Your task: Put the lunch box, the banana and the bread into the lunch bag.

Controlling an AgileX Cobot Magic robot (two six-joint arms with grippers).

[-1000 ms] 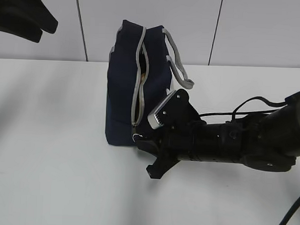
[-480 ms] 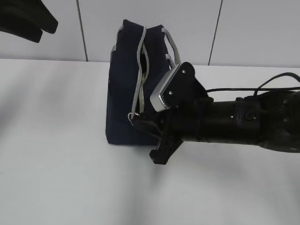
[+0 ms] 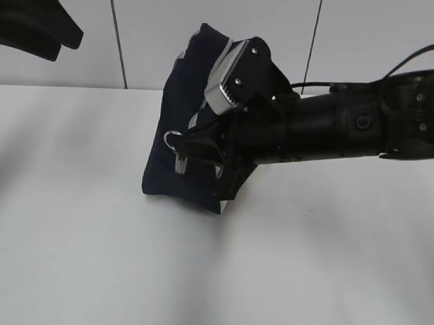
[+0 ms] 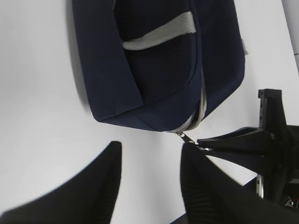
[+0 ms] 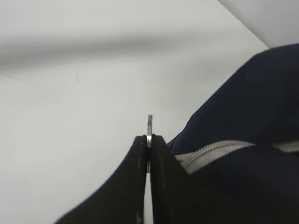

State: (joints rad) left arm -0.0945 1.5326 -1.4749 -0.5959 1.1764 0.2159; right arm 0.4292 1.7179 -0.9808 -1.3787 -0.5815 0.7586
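The navy lunch bag (image 3: 174, 176) stands tilted on the white table, its grey zipper (image 5: 219, 151) running down its front. My right gripper (image 3: 183, 144) is shut on the zipper's metal ring pull (image 3: 173, 137), which sticks out between the fingertips (image 5: 149, 126). In the left wrist view the lunch bag (image 4: 159, 60) lies beyond my left gripper (image 4: 152, 149). That gripper hangs open over bare table with nothing between its fingers. The right gripper's fingers (image 4: 243, 144) reach in from the right to the pull (image 4: 187, 137). The lunch box, the banana and the bread do not show in any view.
A grey strap handle (image 4: 161, 33) crosses the bag's side. The left arm (image 3: 29, 17) hangs dark at the upper left, away from the bag. A white panelled wall (image 3: 352, 46) rises behind the white table (image 3: 90, 258).
My right gripper has risen up the bag's front with the ring pull pinched in it. The bag has tipped and shifted under the pull. The left arm has not moved.
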